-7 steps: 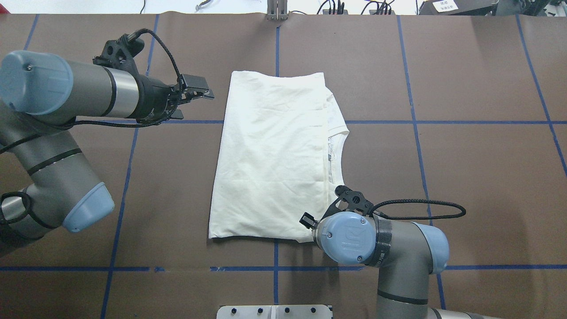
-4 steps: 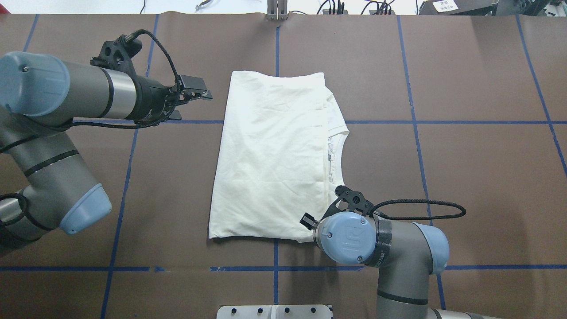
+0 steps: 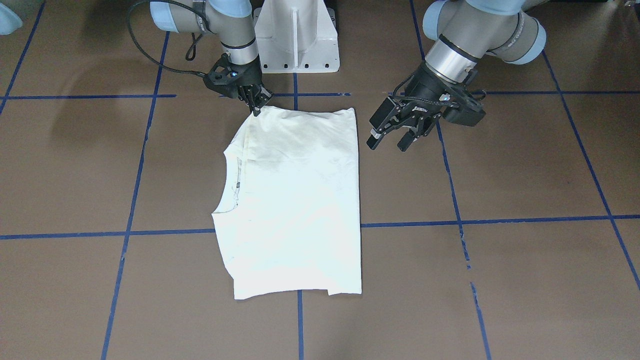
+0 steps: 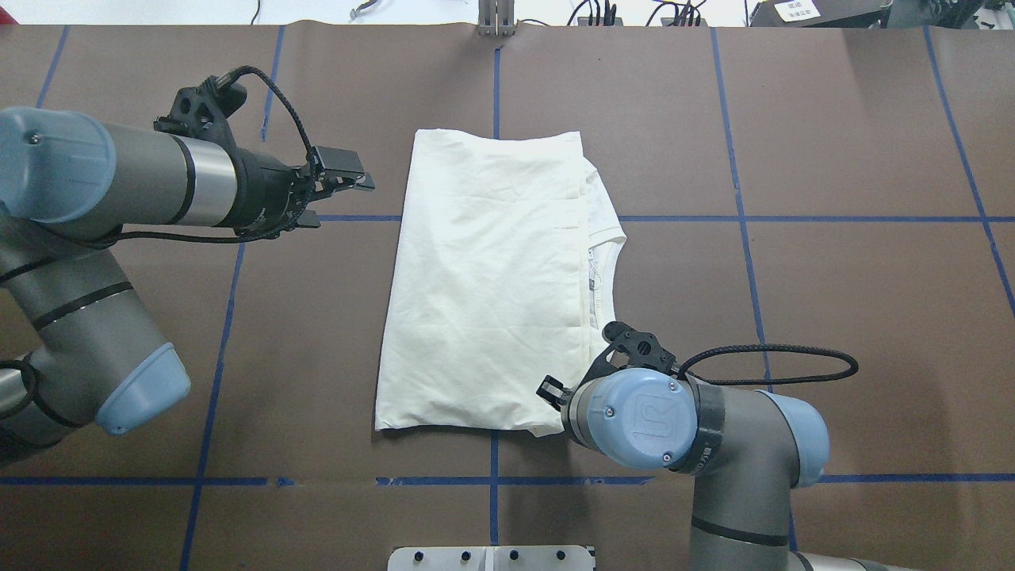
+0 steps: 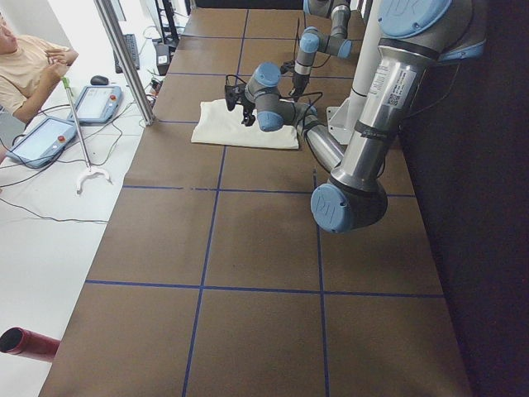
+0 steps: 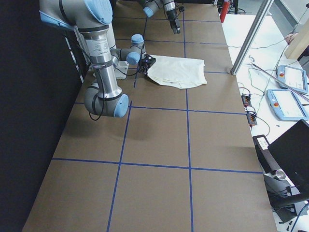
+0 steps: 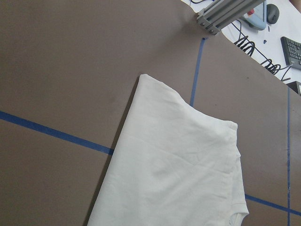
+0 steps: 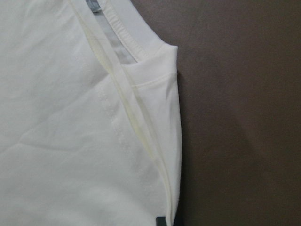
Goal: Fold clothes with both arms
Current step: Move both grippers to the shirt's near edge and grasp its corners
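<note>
On the brown paper-covered table (image 4: 793, 317), lying flat: folded cream-white T-shirt (image 4: 484, 277). Right black two-finger tool (image 3: 256, 110) clenched on its near shoulder corner; left tool (image 3: 388, 143) released, hovering beside.

Brown table (image 4: 872, 333) with blue tape grid (image 4: 793, 218), folded cream-white T-shirt (image 4: 484, 285) flat at centre.

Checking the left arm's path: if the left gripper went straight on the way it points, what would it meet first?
Probably the side edge of the T-shirt: the open left gripper points at it across bare table, angled somewhat down. Its height is unclear, so it might touch the table first.
</note>
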`<state>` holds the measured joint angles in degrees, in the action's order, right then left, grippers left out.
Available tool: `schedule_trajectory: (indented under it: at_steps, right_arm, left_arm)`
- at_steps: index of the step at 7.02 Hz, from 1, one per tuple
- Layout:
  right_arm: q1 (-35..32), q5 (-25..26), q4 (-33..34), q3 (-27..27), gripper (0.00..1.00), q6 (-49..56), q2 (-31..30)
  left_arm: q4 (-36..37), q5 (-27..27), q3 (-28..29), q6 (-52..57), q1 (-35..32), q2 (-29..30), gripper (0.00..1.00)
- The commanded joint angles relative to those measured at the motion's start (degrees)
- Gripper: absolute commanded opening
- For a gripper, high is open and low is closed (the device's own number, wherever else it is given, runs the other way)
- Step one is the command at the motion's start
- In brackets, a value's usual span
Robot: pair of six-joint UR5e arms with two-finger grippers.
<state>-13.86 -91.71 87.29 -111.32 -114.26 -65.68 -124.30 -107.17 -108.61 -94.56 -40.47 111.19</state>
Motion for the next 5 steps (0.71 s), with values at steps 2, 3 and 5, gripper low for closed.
schedule_trajectory:
  at_steps: [2,3,5]
  right_arm:
    - [-0.1,-1.0,0.2,-4.3,0.00,0.1,-3.6]
    - [-0.1,-2.0,0.2,-4.1,0.00,0.5,-3.9]
    - [0.0,-2.5,0.1,-4.0,0.00,1.8,-4.2]
  left_arm:
    - [1.7,4.8,-2.0,-11.8,12.1,-3.2,1.00]
    - [5.0,5.9,-2.0,-14.0,15.7,-3.3,1.00]
    - [7.7,9.9,-1.3,-18.1,23.3,-3.1,0.92]
